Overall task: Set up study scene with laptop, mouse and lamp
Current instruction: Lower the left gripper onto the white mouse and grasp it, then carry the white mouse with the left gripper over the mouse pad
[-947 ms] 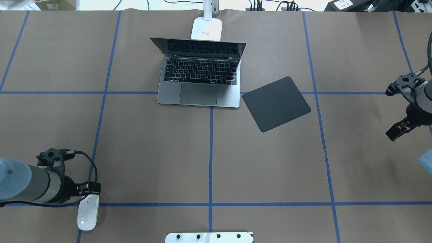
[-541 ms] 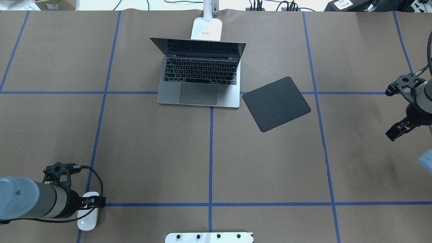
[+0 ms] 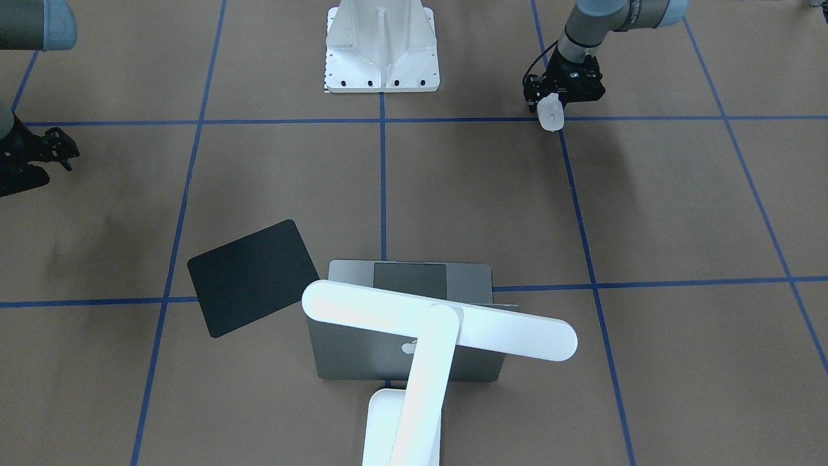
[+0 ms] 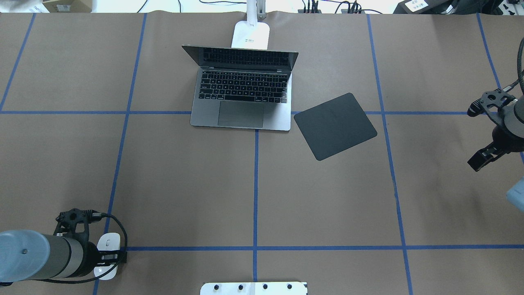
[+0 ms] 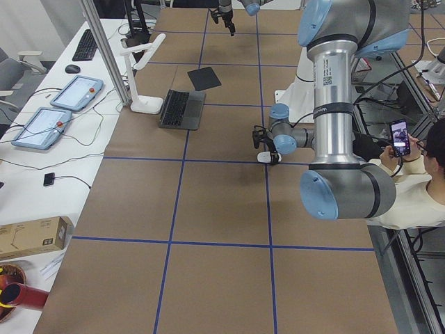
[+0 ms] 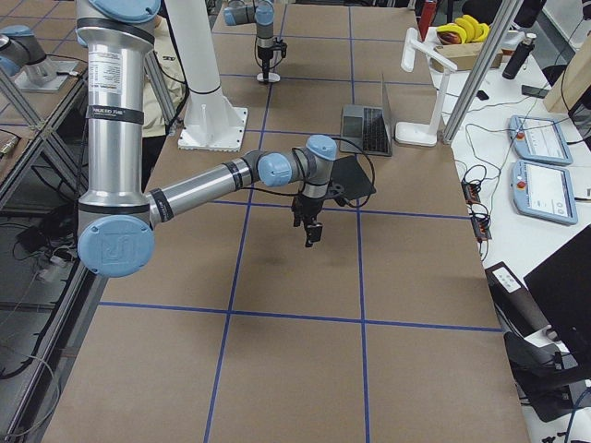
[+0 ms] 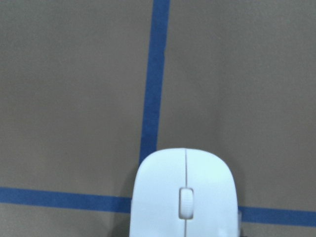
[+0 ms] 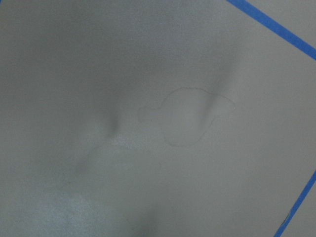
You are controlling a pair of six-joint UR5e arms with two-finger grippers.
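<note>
We can't tell if our left gripper [image 4: 111, 257] pinches the mouse [image 4: 108, 241]; a loose hold may drop it.

Right wrist camera is looking down on the counter [image 8: 69, 54], blurry; a faint ring-shaped mark [image 8: 187, 118] is showing mid-frame, blue tape [image 8: 276, 27] is cutting across the upper right corner.

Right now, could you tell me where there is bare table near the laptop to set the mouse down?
The widest bare stretch lies between the laptop and the white pedestal. The table left of it in the overhead view is bare too. Its right is tighter, with the black mat close by, and the lamp base stands right behind it.
</note>
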